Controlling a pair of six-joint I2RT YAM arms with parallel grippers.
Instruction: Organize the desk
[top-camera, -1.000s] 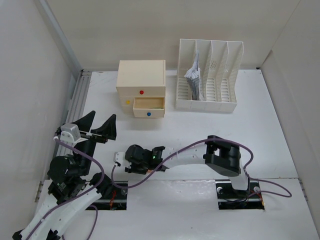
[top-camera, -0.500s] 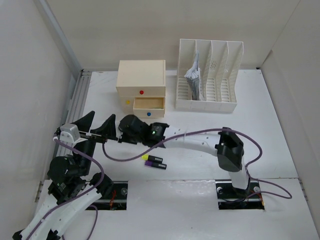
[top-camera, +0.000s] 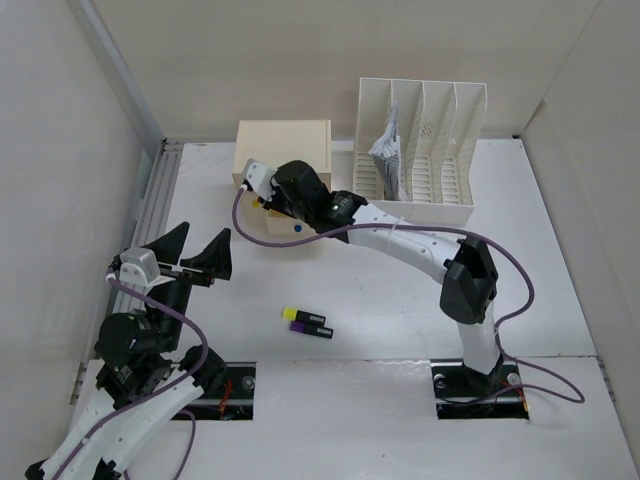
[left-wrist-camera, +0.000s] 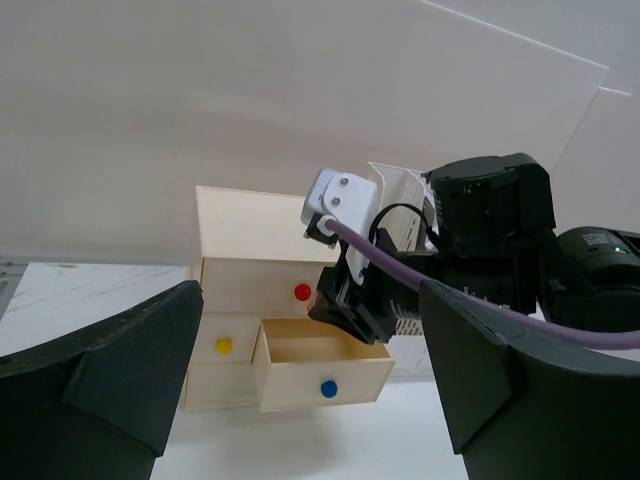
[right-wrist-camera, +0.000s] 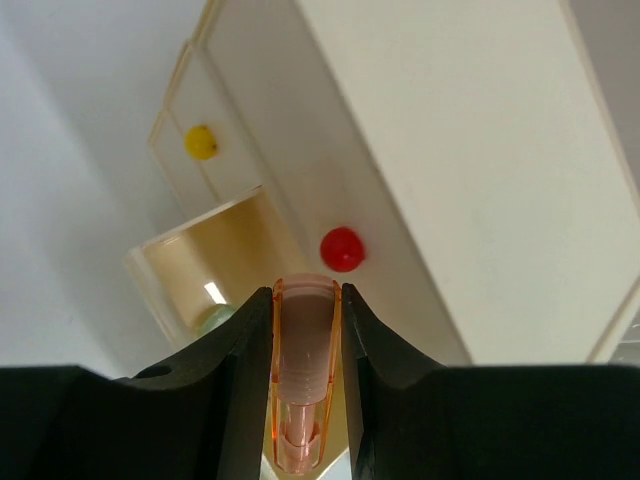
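I am holding an orange marker (right-wrist-camera: 303, 370), clamped in the right claw (right-wrist-camera: 306, 300), at the drawer box (top-camera: 283, 150); left claw (top-camera: 205, 245) apart; two markers (top-camera: 307, 321) are waiting before it.

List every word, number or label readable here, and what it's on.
No text can be read.
Paper in the rack: marks too small.
Markers on the desk: labels too small.
Drawer knobs: plain dots.
Orange marker in the right gripper: no print visible.
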